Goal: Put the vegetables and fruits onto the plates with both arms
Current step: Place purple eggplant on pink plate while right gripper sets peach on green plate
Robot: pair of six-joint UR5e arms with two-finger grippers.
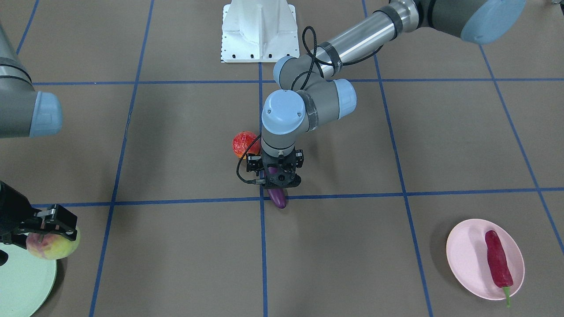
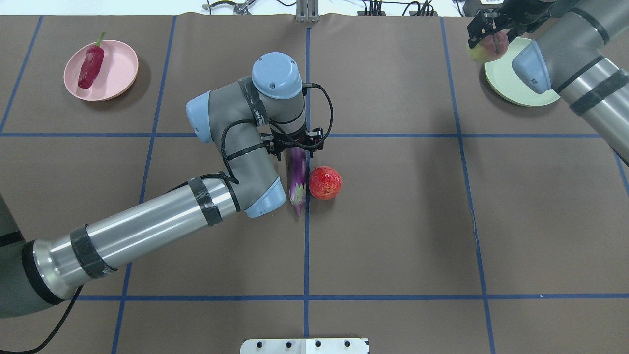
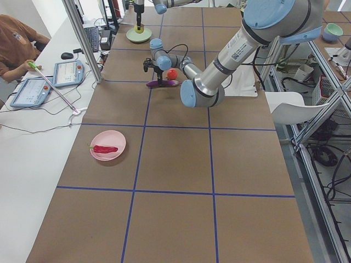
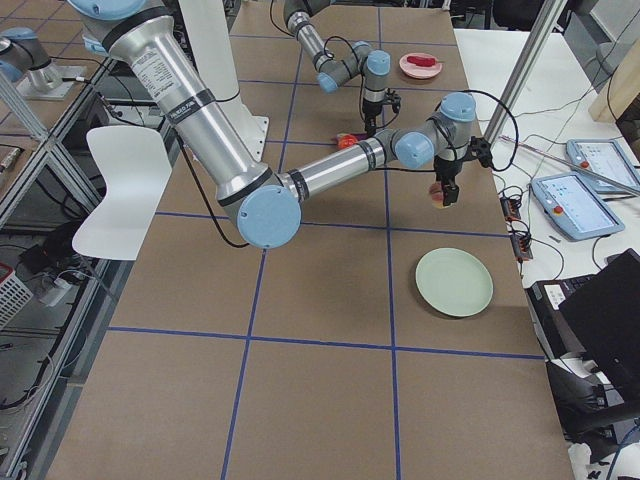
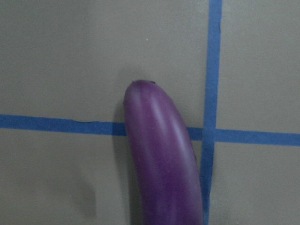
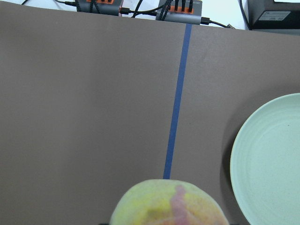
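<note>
The purple eggplant [image 1: 278, 199] [image 2: 297, 179] lies on the brown table by a blue tape cross. My left gripper [image 1: 274, 182] [image 2: 296, 147] stands down over its middle; its fingers are wide open, but I cannot tell whether they are starting to close. The red-orange fruit [image 1: 243, 143] [image 2: 325, 182] rests just beside the eggplant. My right gripper [image 1: 49, 235] [image 2: 486, 42] is shut on the yellow-green peach [image 1: 55, 248] [image 6: 168, 204], held above the table next to the mint plate's [image 1: 22, 286] [image 6: 272, 159] edge. The red chili [image 2: 91, 67] lies on the pink plate [image 2: 120, 69].
The white robot base [image 1: 259, 31] stands at the table's robot side. A seated person [image 3: 16, 46] and tablets [image 3: 68, 73] are on a side desk past the far edge. A white chair [image 4: 120, 190] stands behind the robot.
</note>
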